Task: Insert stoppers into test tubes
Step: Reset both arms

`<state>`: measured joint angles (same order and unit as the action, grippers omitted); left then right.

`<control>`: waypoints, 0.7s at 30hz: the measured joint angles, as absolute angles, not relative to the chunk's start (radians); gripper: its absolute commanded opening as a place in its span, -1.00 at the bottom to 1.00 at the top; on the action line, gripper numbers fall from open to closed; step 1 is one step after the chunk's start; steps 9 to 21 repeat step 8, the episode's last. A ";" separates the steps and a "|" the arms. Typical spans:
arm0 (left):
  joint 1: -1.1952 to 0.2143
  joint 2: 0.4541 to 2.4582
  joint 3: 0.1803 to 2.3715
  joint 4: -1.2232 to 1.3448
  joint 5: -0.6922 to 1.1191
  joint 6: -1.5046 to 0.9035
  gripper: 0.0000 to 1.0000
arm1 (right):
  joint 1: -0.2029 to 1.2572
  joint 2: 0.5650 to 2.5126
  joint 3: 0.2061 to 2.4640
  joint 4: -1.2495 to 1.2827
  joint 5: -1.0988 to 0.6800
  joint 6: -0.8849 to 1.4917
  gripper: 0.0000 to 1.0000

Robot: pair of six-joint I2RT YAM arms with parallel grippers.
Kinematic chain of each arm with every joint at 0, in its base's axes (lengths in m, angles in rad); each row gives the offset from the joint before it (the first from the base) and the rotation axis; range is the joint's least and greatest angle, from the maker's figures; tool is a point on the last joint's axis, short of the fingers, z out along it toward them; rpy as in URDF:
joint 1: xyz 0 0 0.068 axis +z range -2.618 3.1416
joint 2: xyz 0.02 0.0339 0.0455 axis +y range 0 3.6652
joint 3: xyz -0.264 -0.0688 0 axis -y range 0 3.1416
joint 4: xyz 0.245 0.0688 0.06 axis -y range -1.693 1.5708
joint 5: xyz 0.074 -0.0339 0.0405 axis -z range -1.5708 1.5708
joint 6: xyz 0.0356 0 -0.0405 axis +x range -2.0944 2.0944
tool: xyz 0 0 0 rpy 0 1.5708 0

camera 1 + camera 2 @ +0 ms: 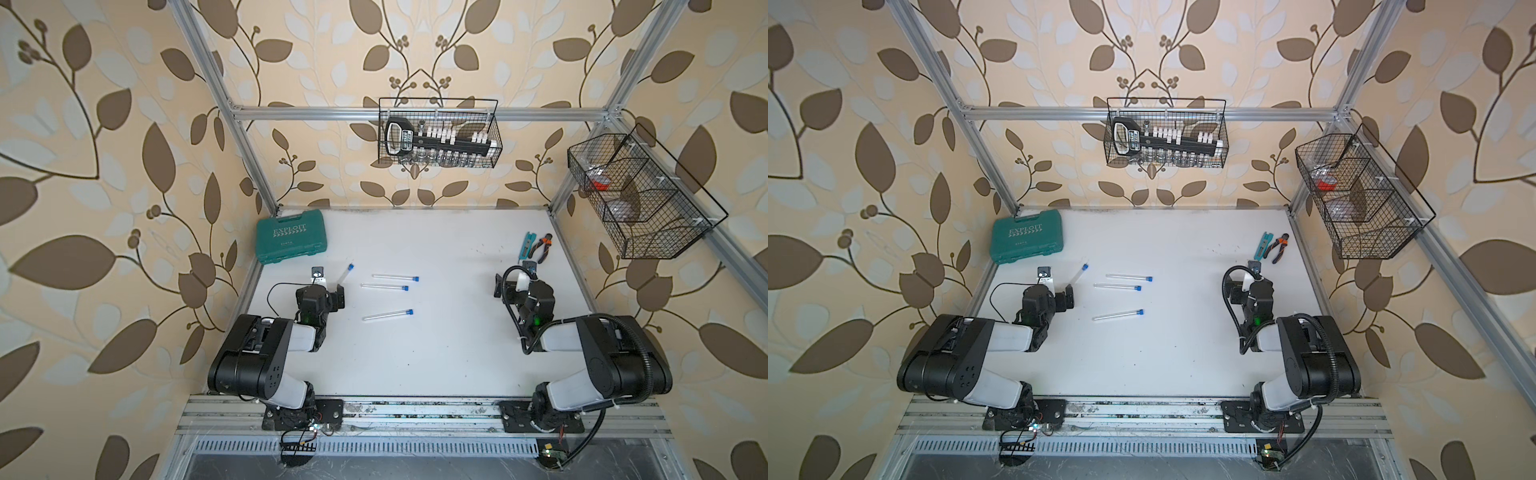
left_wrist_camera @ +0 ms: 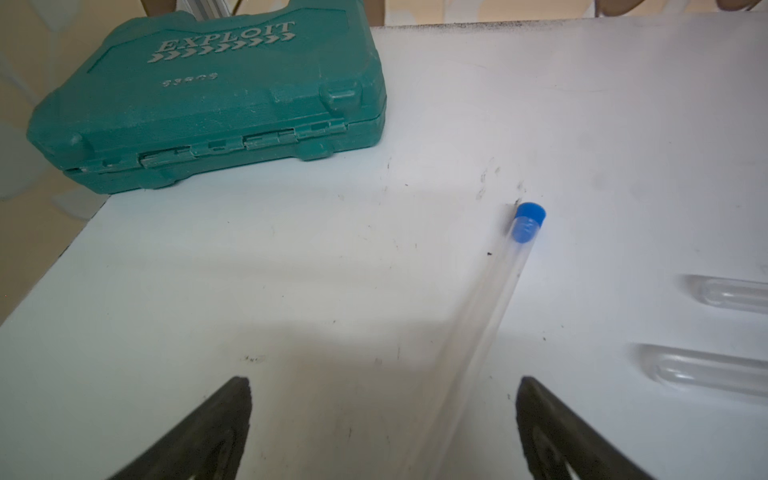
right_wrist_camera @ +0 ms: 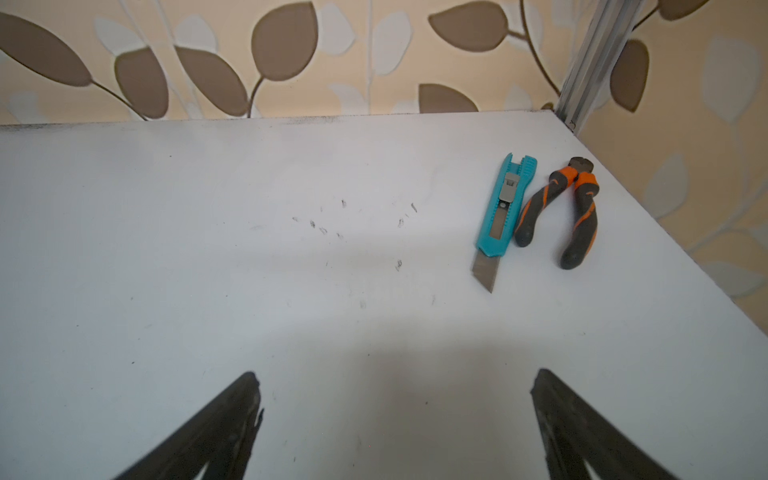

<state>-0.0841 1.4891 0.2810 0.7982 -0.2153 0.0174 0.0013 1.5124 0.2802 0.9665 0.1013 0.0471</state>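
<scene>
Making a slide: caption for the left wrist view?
Left gripper open over a stoppered test tube, green case beyond.

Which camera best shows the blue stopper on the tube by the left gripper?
The left wrist view: the blue stopper appears large, plugged into its tube, beyond the left gripper. Both top views show the stopper only as a tiny blue speck. The right wrist view misses it, showing a knife and pliers.
</scene>
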 measured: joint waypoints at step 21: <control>-0.083 1.499 0.358 0.774 -0.218 -0.001 0.98 | 0.001 1.513 0.288 0.971 0.087 0.047 0.99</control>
